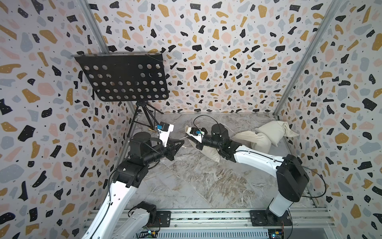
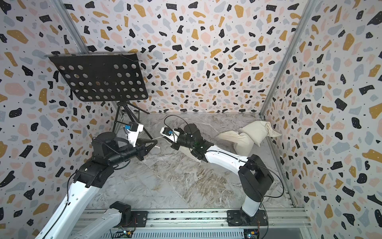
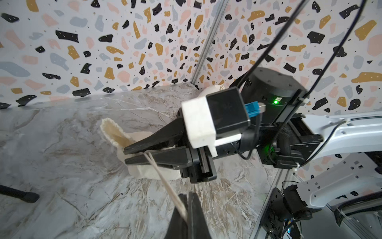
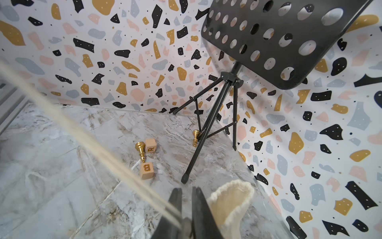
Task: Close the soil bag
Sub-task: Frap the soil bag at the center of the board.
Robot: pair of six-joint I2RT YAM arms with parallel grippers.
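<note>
Left pincer: my left pincer (image 3: 189, 199) is clamped tight on the cords (image 3: 163, 180), which run taut from it into my right pincer.
Right pincer: my right pincer (image 3: 126, 155) has its black wedge jaws almost together, with the cords in the slit between them. I cannot tell whether they bite.
Cords: two thin pale twisted strands lie side by side in the left wrist view. In the right wrist view they are only a blurred cream streak (image 4: 82, 132).
Bag: the bag (image 3: 144, 172) lies on the floor directly under my right pincer, mid-floor toward the back. It is plump, creased, cream-white cloth, and its flared, wavy-edged rim tilts up past my jaw tips.
Top views: my right forearm covers the bag, leaving a cream sliver in a top view (image 1: 213, 155).
Floor: glossy grey marble look with brown veins (image 1: 196, 186).
Right wrist view only: a wooden R block (image 4: 150, 145) and a B block (image 4: 146, 170), with a turned brass piece (image 4: 140, 150) between them.
Stand: black perforated metal desk on a thin tripod, in the back left corner (image 1: 124, 78).
Sacks: two duller beige sacks (image 1: 272, 129) touch each other in the back right corner.
</note>
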